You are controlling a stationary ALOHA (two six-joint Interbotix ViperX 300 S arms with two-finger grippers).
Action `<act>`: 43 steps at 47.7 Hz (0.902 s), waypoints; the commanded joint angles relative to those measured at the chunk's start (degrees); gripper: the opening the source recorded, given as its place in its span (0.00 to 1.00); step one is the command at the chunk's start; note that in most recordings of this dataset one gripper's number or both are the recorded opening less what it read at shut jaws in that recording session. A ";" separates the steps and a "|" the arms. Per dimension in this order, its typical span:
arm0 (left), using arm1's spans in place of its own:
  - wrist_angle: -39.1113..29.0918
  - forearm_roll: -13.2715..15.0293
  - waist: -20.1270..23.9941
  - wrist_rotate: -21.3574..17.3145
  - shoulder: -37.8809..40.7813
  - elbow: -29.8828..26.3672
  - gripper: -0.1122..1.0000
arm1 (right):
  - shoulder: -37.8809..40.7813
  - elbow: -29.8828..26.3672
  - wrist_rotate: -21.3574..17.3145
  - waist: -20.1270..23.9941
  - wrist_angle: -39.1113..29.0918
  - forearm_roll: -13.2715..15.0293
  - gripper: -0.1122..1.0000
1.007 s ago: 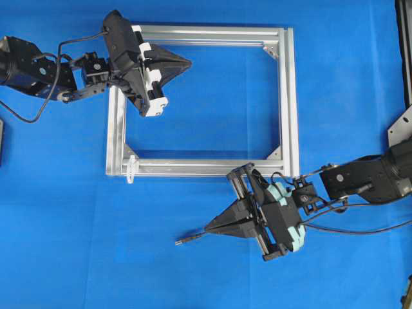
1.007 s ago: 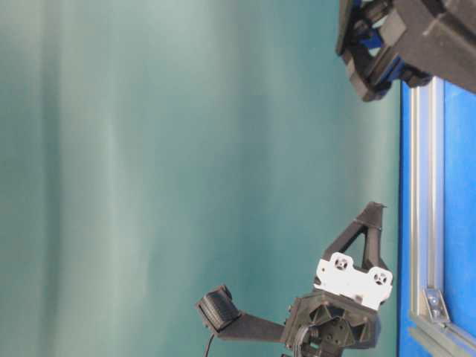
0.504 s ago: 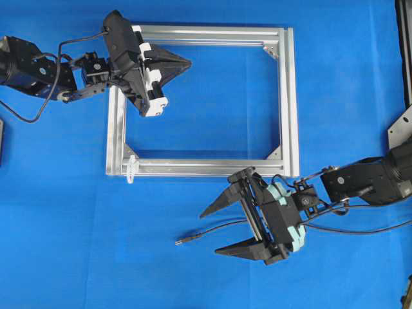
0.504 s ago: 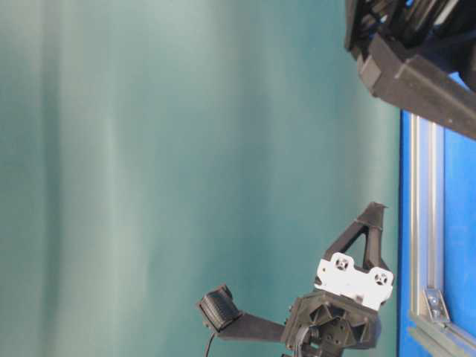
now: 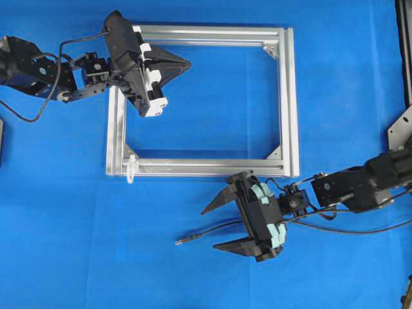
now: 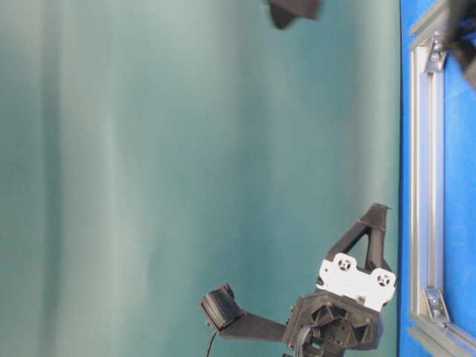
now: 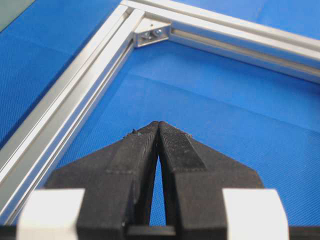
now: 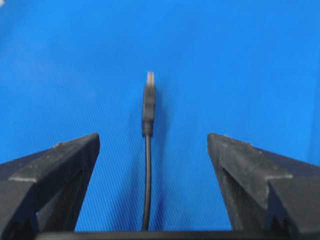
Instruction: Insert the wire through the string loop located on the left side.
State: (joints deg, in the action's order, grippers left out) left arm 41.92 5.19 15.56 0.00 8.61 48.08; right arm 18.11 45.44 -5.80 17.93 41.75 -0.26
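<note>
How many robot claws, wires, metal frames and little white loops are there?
Robot claws: 2, the left gripper and the right gripper
Wire: 1
Silver frame: 1
White string loop: 1
Total: 5

Lighting's looking bright and even, coming from above, so shadows are staying soft and short on the blue mat (image 5: pixel 58 212). The aluminium frame (image 5: pixel 289 96) is glaring a bit. Wrist views are blurring up close, and the table-level view is going soft at the top.
</note>
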 commanded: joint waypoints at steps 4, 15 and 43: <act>0.26 -0.18 -0.09 0.00 -1.85 -0.62 0.10 | 0.79 -0.79 -0.18 0.44 2.46 -1.41 0.89; 0.26 -0.18 -0.09 0.00 -1.85 -0.53 0.10 | 1.14 -0.79 -0.18 0.53 2.29 -1.41 0.87; 0.26 -0.26 -0.09 0.00 -1.85 -0.35 0.10 | 1.58 -1.05 0.62 0.53 2.11 -0.88 0.10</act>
State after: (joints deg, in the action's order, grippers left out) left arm 41.92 5.10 15.56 0.00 8.61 48.08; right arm 20.65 44.82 -5.19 18.11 43.24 -1.32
